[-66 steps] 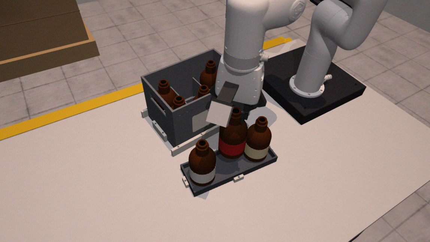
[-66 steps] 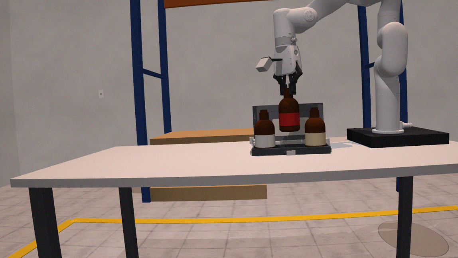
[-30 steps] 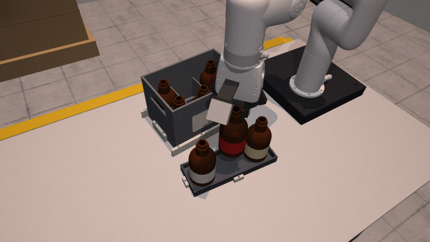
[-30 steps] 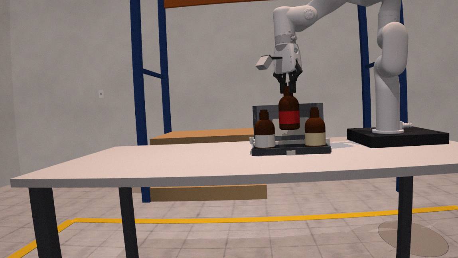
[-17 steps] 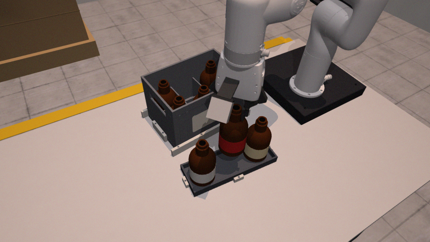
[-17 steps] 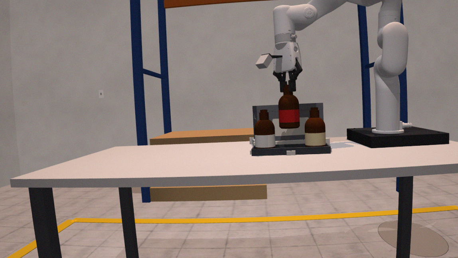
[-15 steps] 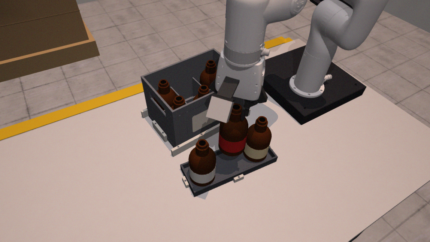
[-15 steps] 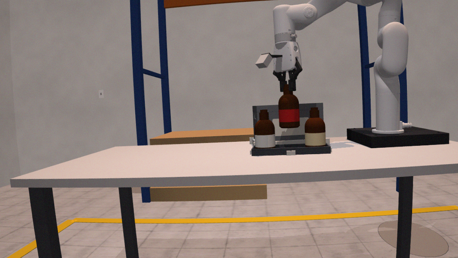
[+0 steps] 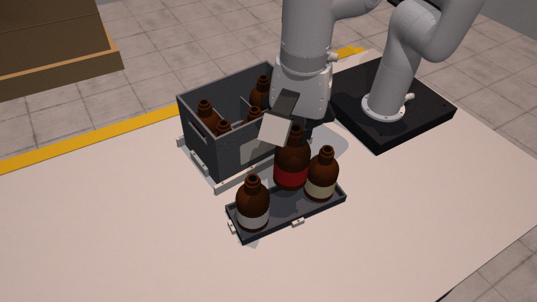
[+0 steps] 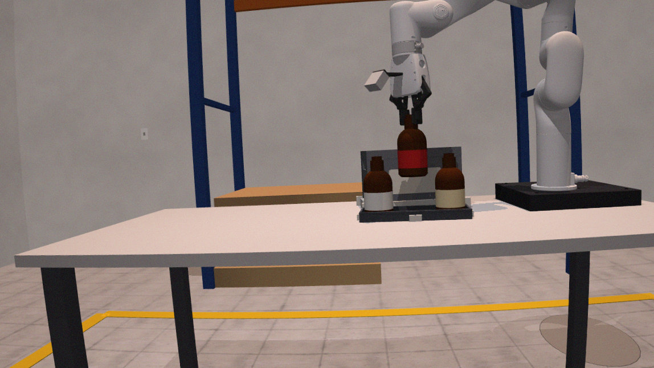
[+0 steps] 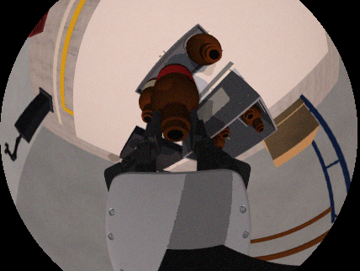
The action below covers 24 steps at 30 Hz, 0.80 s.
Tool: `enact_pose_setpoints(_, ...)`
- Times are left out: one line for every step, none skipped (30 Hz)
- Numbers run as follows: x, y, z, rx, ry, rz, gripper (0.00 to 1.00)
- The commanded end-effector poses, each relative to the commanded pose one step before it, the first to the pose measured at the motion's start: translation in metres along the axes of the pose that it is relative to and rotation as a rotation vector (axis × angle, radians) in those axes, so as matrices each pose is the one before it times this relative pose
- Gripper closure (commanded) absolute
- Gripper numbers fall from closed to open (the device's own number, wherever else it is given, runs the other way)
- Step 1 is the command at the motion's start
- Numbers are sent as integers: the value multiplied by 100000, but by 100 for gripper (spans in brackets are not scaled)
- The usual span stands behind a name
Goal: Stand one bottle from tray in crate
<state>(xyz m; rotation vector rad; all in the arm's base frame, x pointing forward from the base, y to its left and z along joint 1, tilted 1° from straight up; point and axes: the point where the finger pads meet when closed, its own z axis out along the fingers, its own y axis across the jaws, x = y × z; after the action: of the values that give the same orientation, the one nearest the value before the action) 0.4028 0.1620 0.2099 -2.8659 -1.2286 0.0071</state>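
I see a pale tabletop [image 9: 112, 225] on dark legs. Directly on it sit the grey crate [image 9: 225, 150], the flat tray [image 9: 285, 219] just beside it, and the arm's black base plate [image 9: 435, 112].

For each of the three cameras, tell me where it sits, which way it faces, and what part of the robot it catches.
Top: high over the table's front, angled down at the crate and tray; shows the arm's upper links, wrist and base.
Exterior: low, beyond the table's edge, looking level across it at the tray with the crate behind; shows most of the arm and the gripper.
Wrist: on the arm's last link, looking down past the jaws onto the red-labelled bottle.
Shared: top and exterior both show that bottle lifted by its neck, clear of the tray.
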Motion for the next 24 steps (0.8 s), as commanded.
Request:
enact_pose_setpoints(107,57,-756,-243,411,3,100)
enact_pose_setpoints(0,0,-114,0,0,0,100)
enact_pose_setpoints(0,0,-111,0,0,0,100)
enact_pose_setpoints(0,0,-107,0,0,0,100)
enact_pose_setpoints(-1,0,-103,0,0,0,100)
enact_pose_setpoints(0,0,-99,0,0,0,100)
enact_pose_setpoints(0,0,-94,0,0,0,100)
enact_pose_setpoints(0,0,0,0,0,0,100)
enact_pose_setpoints(0,0,0,0,0,0,100)
enact_pose_setpoints(0,0,-88,0,0,0,100)
enact_pose_setpoints(0,0,-83,0,0,0,100)
enact_pose_setpoints(0,0,-77,0,0,0,100)
enact_pose_setpoints(0,0,-71,0,0,0,100)
enact_pose_setpoints(0,0,-65,0,0,0,100)
enact_pose_setpoints(0,0,-59,0,0,0,100)
enact_pose_setpoints(0,0,-53,0,0,0,100)
enact_pose_setpoints(0,0,-46,0,0,0,100)
enact_pose_setpoints(0,0,-40,0,0,0,100)
enact_pose_setpoints(0,0,-34,0,0,0,100)
enact_pose_setpoints(0,0,-29,0,0,0,100)
enact_pose_setpoints(0,0,-23,0,0,0,100)
enact_pose_setpoints(0,0,-18,0,0,0,100)
enact_pose_setpoints(0,0,-13,0,0,0,100)
enact_pose_setpoints(0,0,-9,0,0,0,100)
